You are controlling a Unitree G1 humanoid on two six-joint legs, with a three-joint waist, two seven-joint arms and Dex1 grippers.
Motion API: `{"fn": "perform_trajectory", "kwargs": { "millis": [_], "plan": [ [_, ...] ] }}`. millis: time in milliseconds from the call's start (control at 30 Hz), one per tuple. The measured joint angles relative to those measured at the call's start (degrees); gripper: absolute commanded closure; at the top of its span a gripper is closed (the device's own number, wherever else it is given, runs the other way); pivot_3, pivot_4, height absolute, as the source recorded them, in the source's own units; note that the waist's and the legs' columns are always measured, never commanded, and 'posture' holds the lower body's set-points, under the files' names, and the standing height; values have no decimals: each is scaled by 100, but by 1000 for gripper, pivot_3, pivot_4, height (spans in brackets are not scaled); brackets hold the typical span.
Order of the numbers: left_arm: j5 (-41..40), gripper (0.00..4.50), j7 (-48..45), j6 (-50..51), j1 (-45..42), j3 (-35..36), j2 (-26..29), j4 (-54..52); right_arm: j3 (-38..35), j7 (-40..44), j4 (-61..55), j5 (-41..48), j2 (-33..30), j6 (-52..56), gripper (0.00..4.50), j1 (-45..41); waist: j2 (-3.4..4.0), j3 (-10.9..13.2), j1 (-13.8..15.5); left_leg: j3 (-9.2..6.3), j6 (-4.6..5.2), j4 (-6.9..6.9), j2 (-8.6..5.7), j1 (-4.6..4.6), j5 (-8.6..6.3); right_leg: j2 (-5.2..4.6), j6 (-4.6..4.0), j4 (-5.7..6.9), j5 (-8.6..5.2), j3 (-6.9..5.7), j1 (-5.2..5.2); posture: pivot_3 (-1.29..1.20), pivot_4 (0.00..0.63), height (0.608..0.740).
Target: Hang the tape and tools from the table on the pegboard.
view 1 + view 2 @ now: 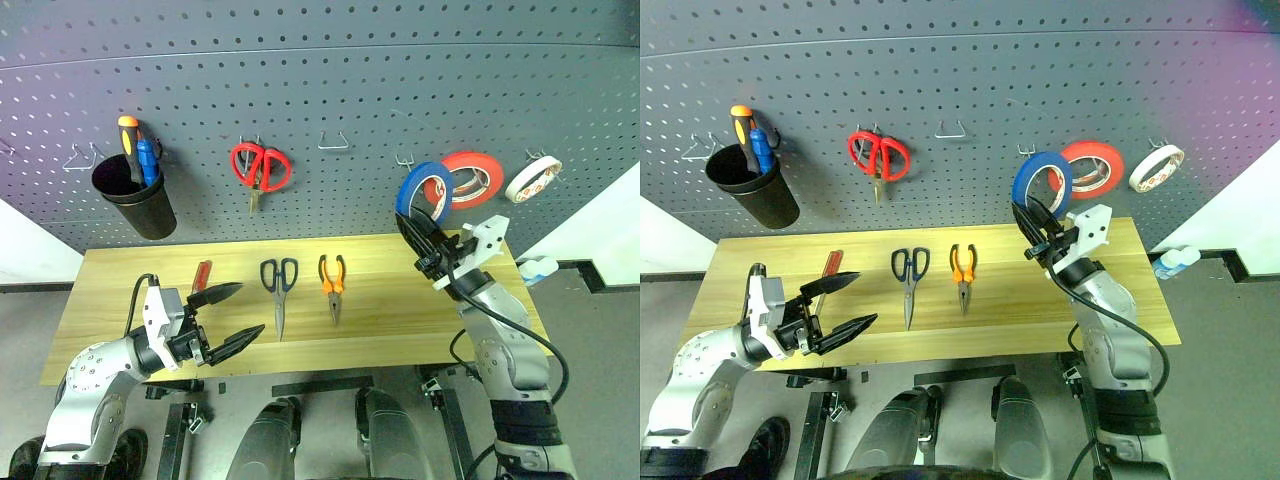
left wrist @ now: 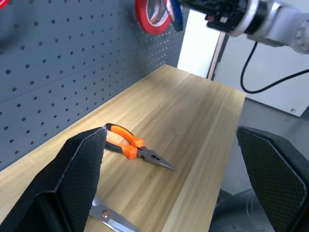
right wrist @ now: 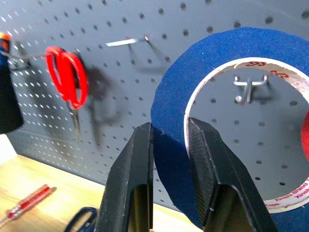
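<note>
My right gripper is shut on the rim of the blue tape, holding it upright just in front of the pegboard. Through the tape's pale core, the right wrist view shows a small metal hook close behind the tape. On the table lie the red-handled screwdriver, the dark-looped scissors and the orange-and-black pliers. My left gripper hovers open near the table's front left, by the screwdriver, holding nothing.
Hanging on the pegboard are a black cup with tool handles, red-looped scissors, a red-orange roll and a white roll. A bare hook is at centre. A small bottle sits past the table's right end.
</note>
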Motion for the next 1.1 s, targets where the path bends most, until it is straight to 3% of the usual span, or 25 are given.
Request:
{"fn": "perform_trajectory", "kwargs": {
  "millis": [167,533,833,1000,1100],
  "plan": [
    [3,0,142,38,99,2,-8,-194,147,73,832,-610,-53,-595,3816,-319,0,0,0,1,-1,2,-1,1,1,0,0,2,5,0,0,-71,207,740],
    [-1,0,284,147,250,1,-9,-391,201,215,1580,-980,-135,-974,32,-404,-1,-1,9,2,-5,4,0,2,4,2,-2,3,11,2,1,-68,216,740],
    [-7,0,307,156,436,77,0,-476,336,235,849,-789,-143,-99,11,443,-1,-1,3,1,-4,3,2,2,3,-1,-2,2,12,5,1,-59,222,740],
    [-11,0,389,155,529,301,78,-479,604,-310,401,-987,-98,1081,11,577,-1,-1,15,0,-10,7,9,3,7,1,-13,2,17,7,1,-45,230,740],
    [-12,0,415,154,593,370,83,-479,693,-842,171,-976,272,2033,11,513,0,0,16,0,-11,7,17,3,8,8,-15,2,18,7,-1,-28,231,740]
  ]
}}
